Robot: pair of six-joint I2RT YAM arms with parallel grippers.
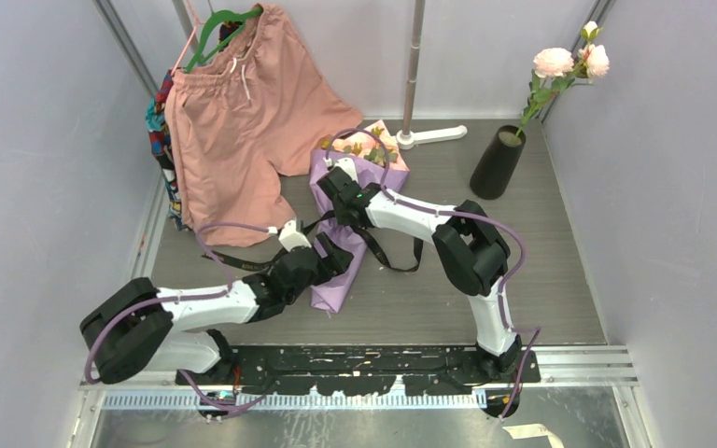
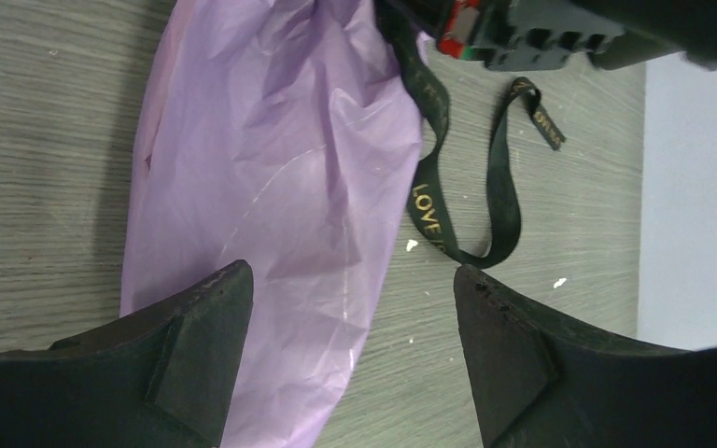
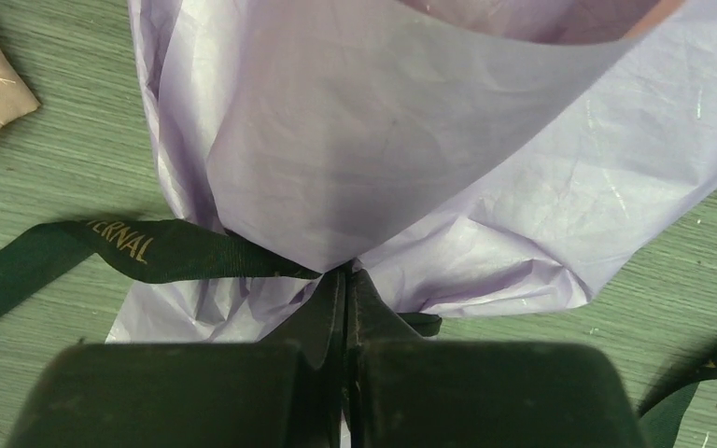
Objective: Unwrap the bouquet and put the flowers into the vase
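Mostly hidden flowers point(image 1: 372, 146), right gripper point(image 3: 347, 277) closed (catch unclear)

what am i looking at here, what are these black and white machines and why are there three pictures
Those are two robot arms bolted to the near edge of a table. The wide picture looks down from above and behind them. The other two come from a small camera on each arm's wrist, so you see that arm's own fingers close up.

On the table lies a bouquet wrapped in lilac paper, with the ends of its black ribbon trailing on the surface. Farther back stands a black vase holding two pale pink blooms. Salmon shorts hang at the back left.

The left gripper is open over the paper near its narrow end. The right gripper is shut on the bouquet at its tied waist. I cannot tell whether it pinches ribbon or paper.
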